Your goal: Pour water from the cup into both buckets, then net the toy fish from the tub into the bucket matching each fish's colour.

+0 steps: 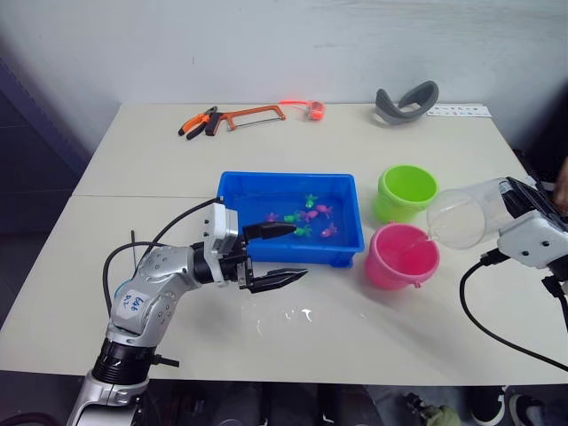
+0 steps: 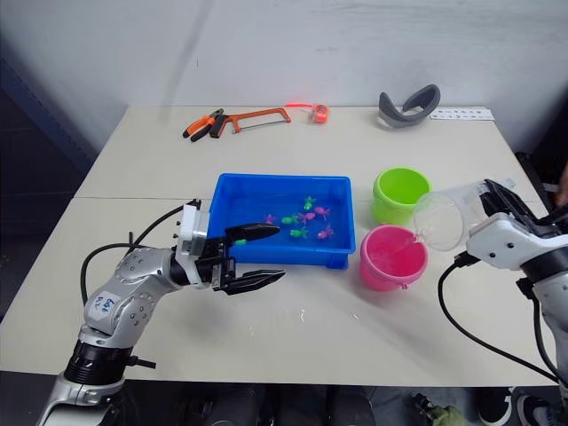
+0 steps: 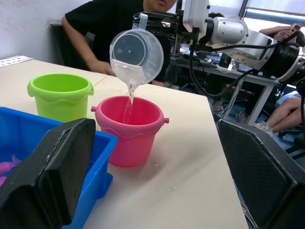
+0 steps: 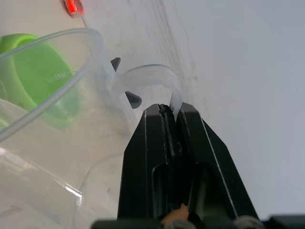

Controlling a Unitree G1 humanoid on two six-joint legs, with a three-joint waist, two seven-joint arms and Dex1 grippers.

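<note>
Right gripper [image 4: 170,110]: black fingers pressed tight together on the curved handle of the wide clear plastic cup [image 2: 448,218], no gap visible between them. Cup tipped on its side, mouth turned away from the fingertips and downward, lip directly above the round pink plastic bucket [image 2: 393,256]. Thin stream of water [image 3: 130,93] falling from the lip into the pink bucket, seen from the left wrist. Tilt judged deliberate: handle grip keeps the fingers clear of the water and lets the wrist set the pour rate. Some water left low in the cup wall.

Round lime green plastic bucket [image 2: 400,194] just beyond the pink one, touching or nearly so; contents not discernible. Pour into green judged outstanding or unconfirmed.

Left gripper [image 1: 273,255]: fingers spread wide, holding nothing, hovering above the bench [image 1: 373,337] with the upper fingertip over the near rim of the shallow rectangular bright blue plastic tub [image 1: 238,188]. Posture judged a waiting one, ahead of the netting step. Net not located.

Tiny green and pink plastic toy fish [image 1: 306,216] clustered in the tub beyond the left fingertips, none yet in a bucket. Small spill of water [image 1: 297,316] glinting on the bench below the left fingers.

Risk: overshoot or splash at the pink rim.
</note>
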